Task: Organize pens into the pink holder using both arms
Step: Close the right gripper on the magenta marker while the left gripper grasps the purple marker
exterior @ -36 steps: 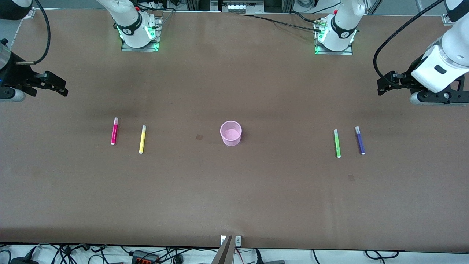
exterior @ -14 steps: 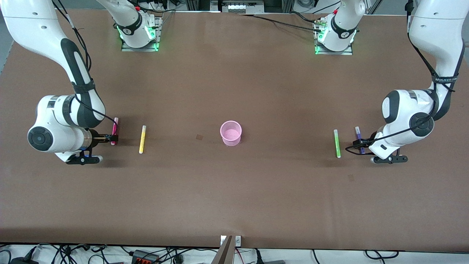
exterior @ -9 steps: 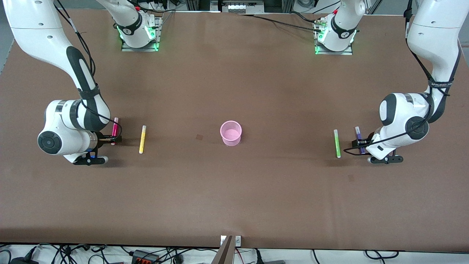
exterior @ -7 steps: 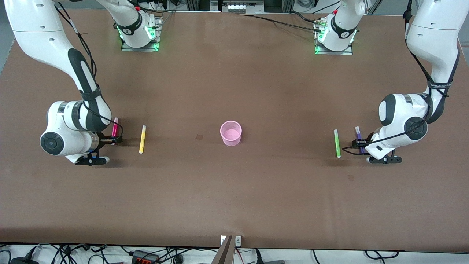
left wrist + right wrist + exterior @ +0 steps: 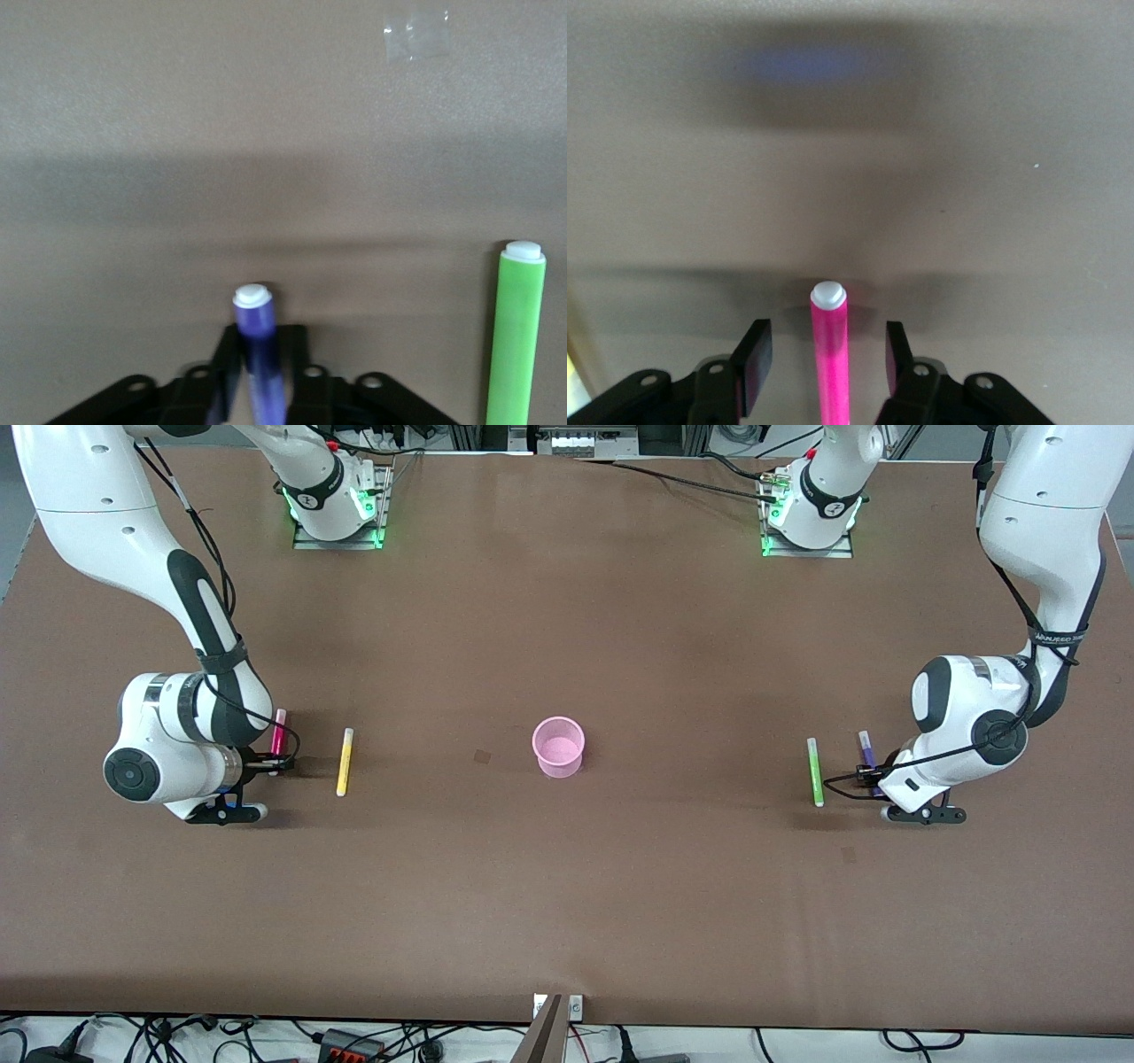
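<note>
The pink holder stands upright in the middle of the table. Toward the right arm's end lie the magenta pen and the yellow pen. Toward the left arm's end lie the green pen and the purple pen. My right gripper is down at the table, open, with the magenta pen between its fingers and a gap on each side. My left gripper is down at the table, its fingers closing around the purple pen. The green pen lies beside it.
Two small tape patches sit on the brown table, one beside the holder and one nearer the front camera than the green pen. The arm bases stand along the table's edge farthest from the camera.
Both arms came down from the table's ends to the outermost pens. The left gripper's fingers are closing in on the purple pen. The right gripper crept a little along the magenta pen.
</note>
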Motion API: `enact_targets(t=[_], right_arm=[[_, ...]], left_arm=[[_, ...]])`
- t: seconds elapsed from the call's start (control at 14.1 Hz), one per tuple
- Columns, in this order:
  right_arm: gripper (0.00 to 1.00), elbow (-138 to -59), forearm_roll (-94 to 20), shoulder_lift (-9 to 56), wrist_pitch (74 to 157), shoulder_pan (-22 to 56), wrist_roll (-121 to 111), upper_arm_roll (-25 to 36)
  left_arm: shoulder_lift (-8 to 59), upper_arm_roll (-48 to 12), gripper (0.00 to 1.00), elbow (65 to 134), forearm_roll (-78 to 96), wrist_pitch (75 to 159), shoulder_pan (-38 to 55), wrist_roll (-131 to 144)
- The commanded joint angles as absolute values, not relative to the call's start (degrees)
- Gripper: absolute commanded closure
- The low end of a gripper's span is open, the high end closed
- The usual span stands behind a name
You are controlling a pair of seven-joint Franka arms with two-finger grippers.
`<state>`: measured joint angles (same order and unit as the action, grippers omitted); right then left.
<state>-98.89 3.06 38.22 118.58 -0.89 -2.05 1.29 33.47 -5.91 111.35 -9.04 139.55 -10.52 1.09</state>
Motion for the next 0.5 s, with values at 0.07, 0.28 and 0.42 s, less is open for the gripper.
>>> enact_targets(t=[0.07,0.28,0.42], right_arm=[[0.46,-98.5,3.3,38.8,119.3,-1.4,-1.5,0.9],[0.46,-98.5,3.3,39.1,119.4,-1.4,-1.5,0.9],[0.57,-98.5,3.3,39.1,119.6,-1.4,-1.6,0.9]], left_arm=[[34.3,-6.2,0.99,109.8,-10.5,139.2,-11.6,0.4],[31.6,-7.0,1.00,106.4,-10.5,130.7,-11.3,0.2],[30.8,-10.2,1.00,102.0,-10.5,121.9,-11.2,-6.1]])
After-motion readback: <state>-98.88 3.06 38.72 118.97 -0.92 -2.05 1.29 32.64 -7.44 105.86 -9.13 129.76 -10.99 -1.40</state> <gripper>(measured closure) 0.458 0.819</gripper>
